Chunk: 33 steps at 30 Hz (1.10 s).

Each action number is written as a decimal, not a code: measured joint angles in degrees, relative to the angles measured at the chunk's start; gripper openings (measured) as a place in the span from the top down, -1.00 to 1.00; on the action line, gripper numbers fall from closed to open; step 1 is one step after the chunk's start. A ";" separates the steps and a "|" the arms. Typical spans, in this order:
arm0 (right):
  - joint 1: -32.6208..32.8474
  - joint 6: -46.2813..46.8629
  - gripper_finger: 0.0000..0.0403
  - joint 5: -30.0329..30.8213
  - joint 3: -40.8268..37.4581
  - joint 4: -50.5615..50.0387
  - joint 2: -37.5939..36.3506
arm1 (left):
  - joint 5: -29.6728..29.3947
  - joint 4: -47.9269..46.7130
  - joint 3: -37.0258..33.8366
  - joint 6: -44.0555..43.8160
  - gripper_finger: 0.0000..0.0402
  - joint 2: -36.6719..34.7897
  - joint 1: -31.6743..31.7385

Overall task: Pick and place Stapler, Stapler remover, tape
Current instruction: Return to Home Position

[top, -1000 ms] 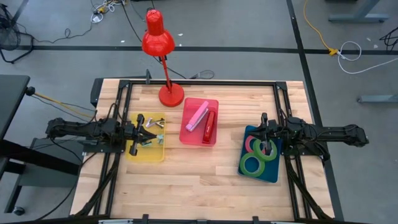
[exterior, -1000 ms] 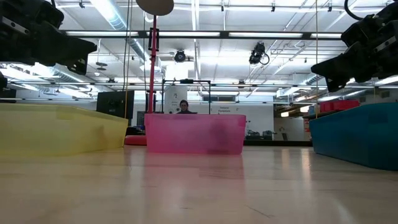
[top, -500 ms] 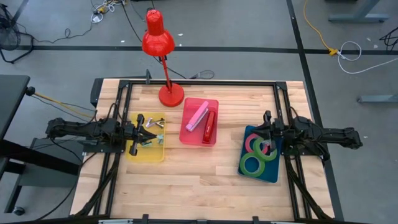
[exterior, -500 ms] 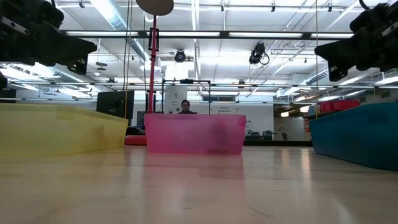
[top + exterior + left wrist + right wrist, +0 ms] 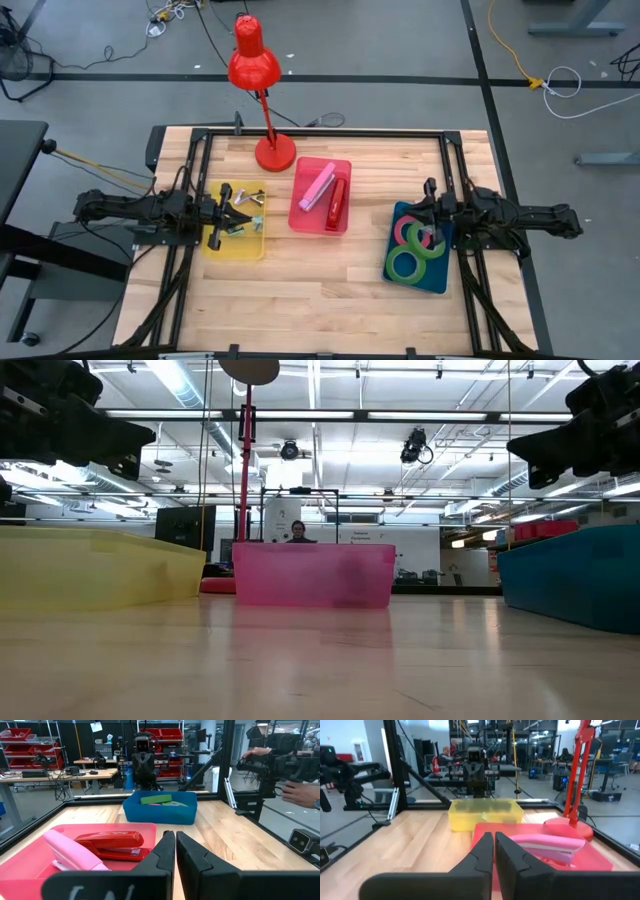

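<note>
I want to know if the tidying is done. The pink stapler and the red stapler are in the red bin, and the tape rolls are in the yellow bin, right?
Not quite. The tape rolls lie in the blue bin, not the yellow bin; the high view shows it. The pink stapler and the red stapler are in the red bin, as you said.
</note>
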 joint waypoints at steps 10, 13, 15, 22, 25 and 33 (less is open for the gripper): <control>-0.02 -0.37 0.90 0.42 0.00 -0.71 0.00 | 0.00 0.00 0.00 0.00 0.90 0.00 0.00; -0.02 -0.37 0.90 0.42 0.00 -0.69 0.04 | 0.00 0.00 0.00 0.00 0.90 0.00 0.00; -0.02 -0.39 0.90 0.42 0.00 -0.69 0.07 | 0.00 -0.02 0.00 0.00 0.90 0.00 0.00; -0.02 -0.39 0.90 0.44 0.00 -0.69 0.11 | 0.00 -0.02 0.00 0.00 0.90 0.02 0.00; -0.02 -0.41 0.90 0.43 0.00 -0.68 0.11 | 0.00 -0.02 0.00 0.00 0.90 0.00 0.00; -0.02 -0.44 0.90 0.42 0.00 -0.67 0.11 | 0.00 0.00 0.00 0.00 0.90 0.00 0.00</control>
